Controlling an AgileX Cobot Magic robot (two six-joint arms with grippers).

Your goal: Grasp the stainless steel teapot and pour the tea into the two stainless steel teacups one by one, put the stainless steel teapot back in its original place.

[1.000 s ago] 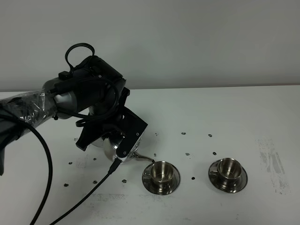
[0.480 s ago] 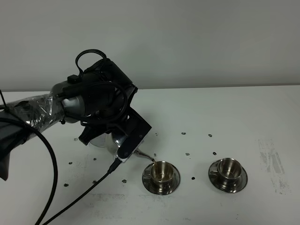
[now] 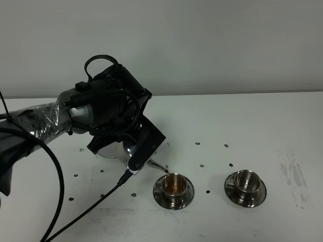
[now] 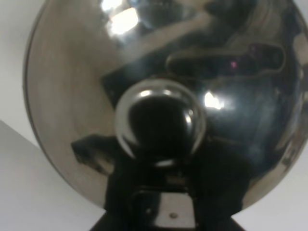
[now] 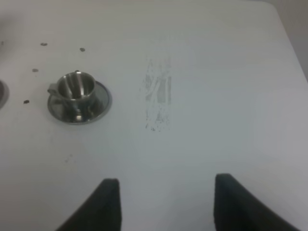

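Surface: I see a white table (image 3: 252, 121) | Marks: small dark specks (image 3: 198, 143) scattered over its front half; a grey scuffed patch (image 3: 292, 174) toward its right side | Background: plain pale wall (image 3: 212, 45)

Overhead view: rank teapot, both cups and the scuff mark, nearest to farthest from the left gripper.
1. teapot, left of the cups.
2. cup with tea, centre.
3. other cup, further right.
4. scuff mark, far right.
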